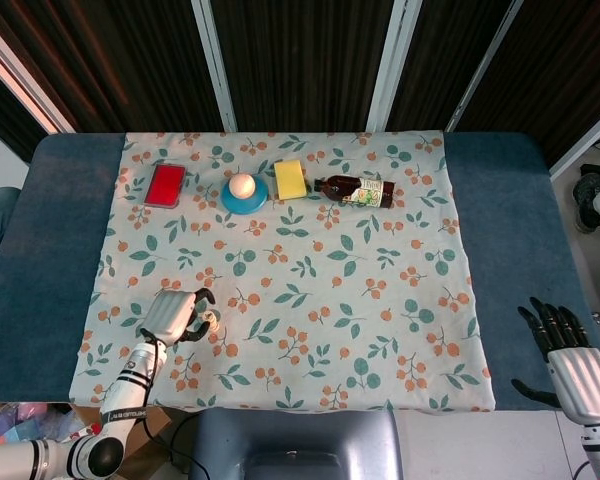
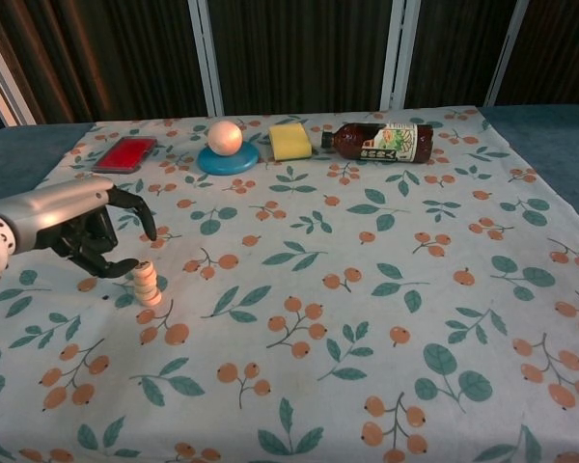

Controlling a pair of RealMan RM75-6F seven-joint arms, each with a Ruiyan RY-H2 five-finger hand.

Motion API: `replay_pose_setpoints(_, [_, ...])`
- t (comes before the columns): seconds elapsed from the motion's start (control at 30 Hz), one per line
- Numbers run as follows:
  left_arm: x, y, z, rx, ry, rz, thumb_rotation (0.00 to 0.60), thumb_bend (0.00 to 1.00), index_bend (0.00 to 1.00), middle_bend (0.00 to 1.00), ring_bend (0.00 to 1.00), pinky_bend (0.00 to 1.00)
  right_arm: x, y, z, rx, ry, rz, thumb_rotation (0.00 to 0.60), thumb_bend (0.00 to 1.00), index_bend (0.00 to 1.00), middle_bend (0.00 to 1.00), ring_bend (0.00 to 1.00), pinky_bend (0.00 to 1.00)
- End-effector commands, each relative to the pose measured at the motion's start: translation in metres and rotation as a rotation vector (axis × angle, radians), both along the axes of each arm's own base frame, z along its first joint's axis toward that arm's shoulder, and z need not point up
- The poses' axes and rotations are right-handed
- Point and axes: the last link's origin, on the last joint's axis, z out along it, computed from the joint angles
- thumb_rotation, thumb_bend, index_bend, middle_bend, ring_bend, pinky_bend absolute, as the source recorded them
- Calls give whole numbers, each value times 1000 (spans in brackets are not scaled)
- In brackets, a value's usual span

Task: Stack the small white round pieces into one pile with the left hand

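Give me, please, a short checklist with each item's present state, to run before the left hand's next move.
1. Pile standing upright on the cloth: ok.
2. Left hand clear of the pile: cannot tell, no gap between thumb and pieces in the chest view.
3. Left hand holding nothing: ok, fingers apart.
4. No loose white pieces left on the cloth: ok as far as both views show.
5. Pieces squarely aligned in the pile: cannot tell, too small.
6. Right hand out of the way, off the cloth at the table's right edge: ok.
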Motion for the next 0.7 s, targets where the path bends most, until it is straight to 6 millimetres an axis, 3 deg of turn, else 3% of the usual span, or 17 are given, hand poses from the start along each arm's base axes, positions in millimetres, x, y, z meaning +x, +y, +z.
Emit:
replay_pose_setpoints(0.03, [5,-12,14,23,-76,-38,600,385,362,1000,1000,1000,0,0,1,-3,-1,-1,600,69,0,0,0,0])
replay_pose_setpoints(0.1, [3,-26,25,24,-144,-74,600,384,321,1000,999,1000,-1,1,2,-5,-2,-2,600,69,0,0,0,0])
replay_pose_setpoints(0.17, [-5,-44,36,8,-188,-99,600,385,226,872,869,954,-1,1,2,-5,2,-2,600,69,0,0,0,0])
replay_pose_setpoints(0.2, [-17,-56,44,-15,-186,-119,600,386,153,682,661,785,-1,2,2,-4,3,-2,600,69,0,0,0,0])
replay_pose_setpoints(0.27, [-38,-73,58,-25,-150,-157,600,388,40,249,179,274,-1,2,2,-1,7,-1,600,69,0,0,0,0])
replay_pose_setpoints(0.33, [-67,-93,77,31,-101,-194,600,388,4,81,16,47,-1,3,0,6,13,2,600,69,0,0,0,0])
replay_pose_setpoints(0.4, [-93,-112,91,132,-74,-215,600,387,0,34,0,6,0,3,-2,10,17,6,600,69,0,0,0,0])
replay_pose_setpoints(0.5, [-116,-128,99,238,-45,-203,600,387,0,1,0,0,1,4,-5,11,27,13,600,69,0,0,0,0])
replay_pose_setpoints(0.7, [-115,-135,102,199,-53,-231,600,389,0,0,0,0,4,7,-8,15,31,28,600,69,0,0,0,0])
